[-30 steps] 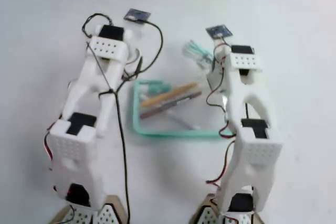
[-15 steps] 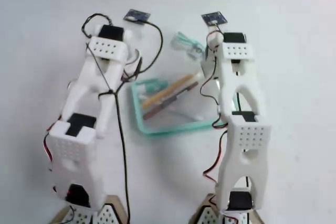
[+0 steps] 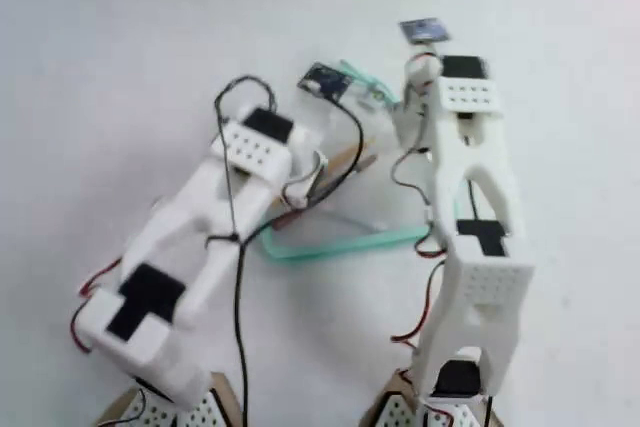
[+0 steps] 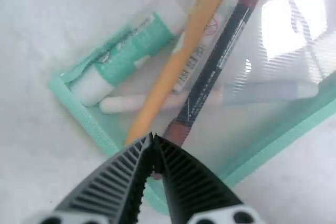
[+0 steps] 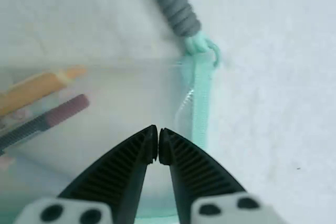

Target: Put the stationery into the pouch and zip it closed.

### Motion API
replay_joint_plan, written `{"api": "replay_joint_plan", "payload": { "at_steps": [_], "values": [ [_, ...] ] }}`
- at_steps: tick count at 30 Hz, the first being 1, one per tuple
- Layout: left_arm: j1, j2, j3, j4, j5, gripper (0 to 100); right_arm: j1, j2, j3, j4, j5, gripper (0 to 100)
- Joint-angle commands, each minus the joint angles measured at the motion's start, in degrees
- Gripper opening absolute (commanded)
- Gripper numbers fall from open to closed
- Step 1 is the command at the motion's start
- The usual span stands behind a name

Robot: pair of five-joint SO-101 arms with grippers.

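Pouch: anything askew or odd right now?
Mildly. The pouch lies skewed on the table, its teal edge bowed rather than straight. Inside, the orange pencil and brown pen lie diagonally, the pencil crossing a white stick. Nothing is spilled or visibly damaged.

A white table (image 3: 100, 67) carries everything. Directly on it, near the middle, lies a clear pouch (image 3: 340, 243) with a mint-green border (it lies flat, one long green edge towards the near side of the table). The pouch's grey ribbed zipper pull (image 5: 176, 6) trails from one corner onto the bare white surface
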Motion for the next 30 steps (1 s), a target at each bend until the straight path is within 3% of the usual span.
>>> {"api": "replay_joint_plan", "payload": {
  "at_steps": [1,6,16,23,30],
  "values": [
    [3.74,-7.08,7.65,-8.53,1.85,2,3.12,-7.08,8.00,-8.40,-2.99,1.8],
    [4.00,-2.59,9.23,-14.33,4.40,2,5.93,-9.89,17.41,-18.51,-6.07,1.8],
    [-1.01,16.04,-10.11,-4.13,4.13,2,6.20,-9.98,19.43,-19.91,-8.26,1.8],
    [-6.46,18.33,-16.09,-3.08,4.04,2,6.20,-9.89,19.52,-19.91,-8.35,1.8],
    [-4.97,17.80,-17.32,0.18,4.04,2,6.20,-10.51,23.12,-23.78,-8.44,1.8]
  ]
}}
